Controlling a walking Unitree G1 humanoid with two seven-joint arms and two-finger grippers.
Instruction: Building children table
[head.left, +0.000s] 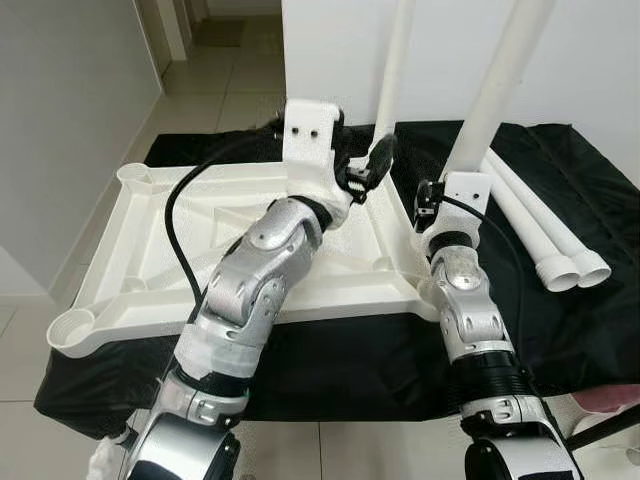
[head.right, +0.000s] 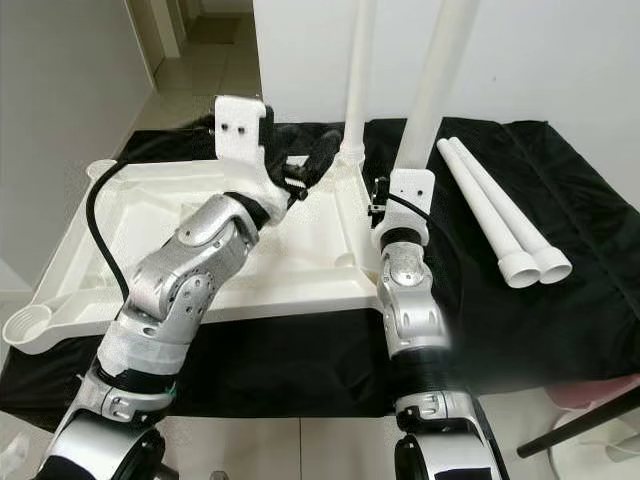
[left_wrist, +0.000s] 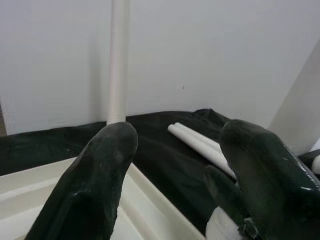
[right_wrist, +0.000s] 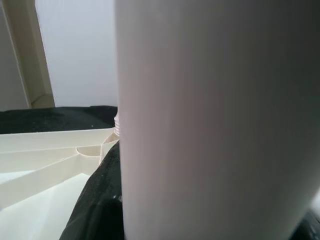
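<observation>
White plastic is dominating the scene: the children's tabletop (head.left: 200, 250) is lying upside down on a black cloth (head.left: 560, 300), ribs and corner sockets facing up, evidently so the legs can be fitted from above. Two legs are already standing upright at the right-hand corners. The near leg (head.left: 490, 100) is rising directly in front of the right gripper (head.left: 432, 205), pressing so close to the wrist camera that it is blocking most of that view; dark finger material is showing beside it, but whether the fingers are actually clamping the leg cannot be told. The arm is probably there to steady or twist the leg into its socket. The far leg (head.left: 393, 70) is standing just beyond the left gripper (head.left: 372, 165), whose two black fingers (left_wrist: 95, 175) are spread apart with nothing between them, the leg rising behind the left finger's tip but well clear of the pads. That posture suggests a reach toward the leg for tightening or checking. Two spare legs (head.left: 545, 235) are lying side by side on the cloth, off to the outer side of the right gripper, waiting for the two left-hand sockets (head.left: 70, 330) that remain unfilled.
</observation>
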